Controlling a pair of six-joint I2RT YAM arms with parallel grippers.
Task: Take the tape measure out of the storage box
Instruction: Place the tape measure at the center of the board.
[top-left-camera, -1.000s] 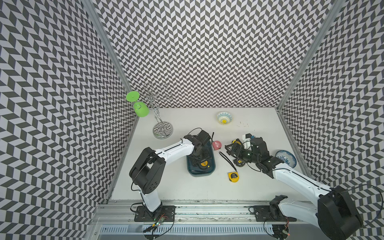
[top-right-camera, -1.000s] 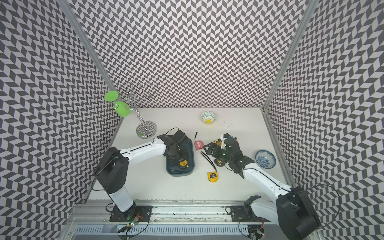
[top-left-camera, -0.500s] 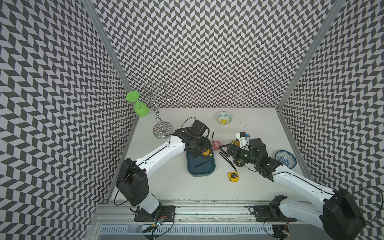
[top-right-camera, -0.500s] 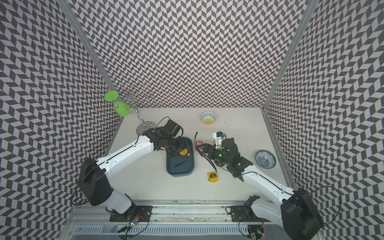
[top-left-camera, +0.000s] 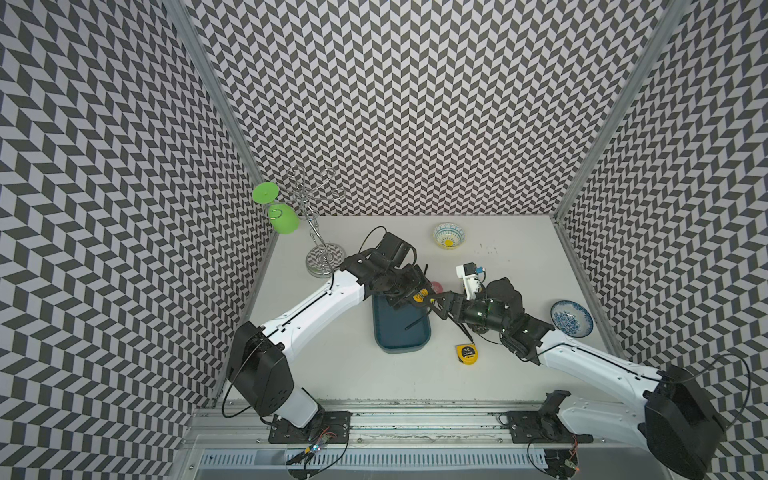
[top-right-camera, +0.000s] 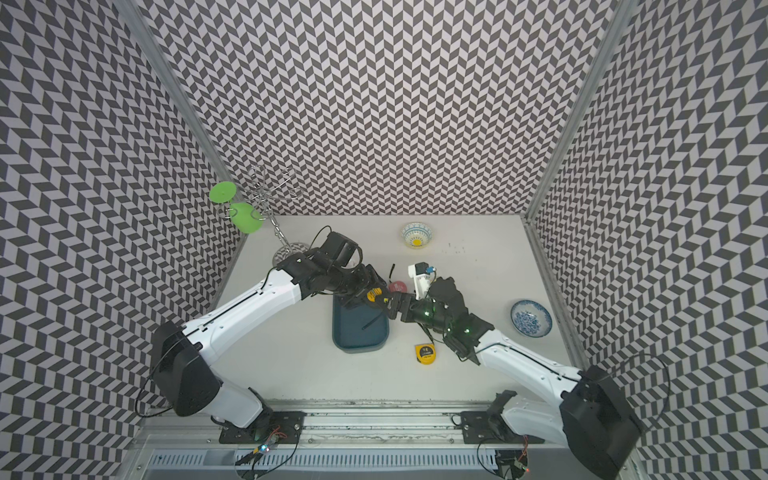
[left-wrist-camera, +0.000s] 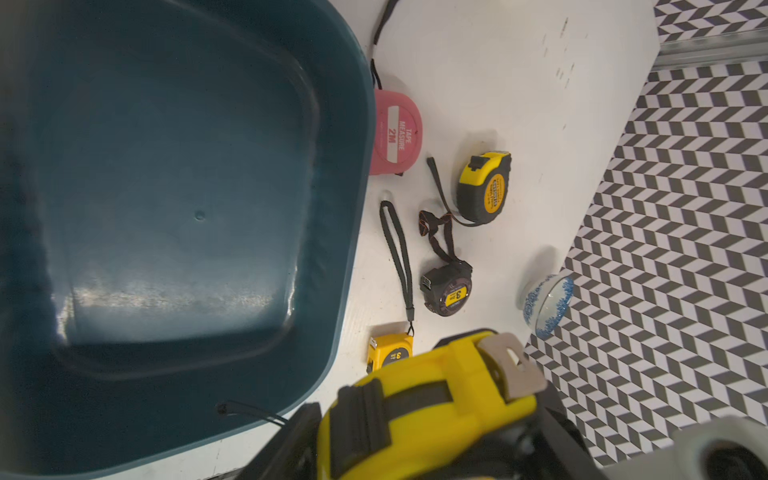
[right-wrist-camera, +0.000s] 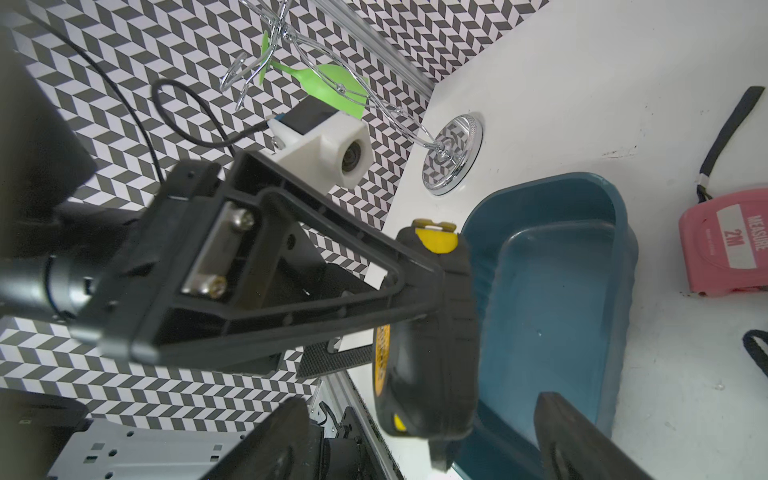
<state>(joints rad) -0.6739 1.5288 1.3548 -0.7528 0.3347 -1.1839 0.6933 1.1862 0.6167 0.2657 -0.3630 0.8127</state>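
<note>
Chevron-patterned walls (top-left-camera: 415, 104), white counter (top-left-camera: 353, 374). Centre-left of a top view: left claw (top-left-camera: 409, 296) clamped on the yellow-and-black tape measure (right-wrist-camera: 432, 340), which is lifted over the upper end of the shallow dark teal plastic storage box (top-left-camera: 390, 336). Black strap (top-left-camera: 415, 323) hangs over the box floor. Just right: right claw (top-left-camera: 436, 306), jaws apart, straddling the case, not gripping. Likely risk: left lets go before right bites, and the measure drops back into the box. Crowded claws could also knock together.

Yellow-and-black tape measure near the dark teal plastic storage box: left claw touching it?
Touching. Right wrist view shows the left claw clamped on the yellow-and-black tape measure, a black finger pressed against its case, no gap.
</note>
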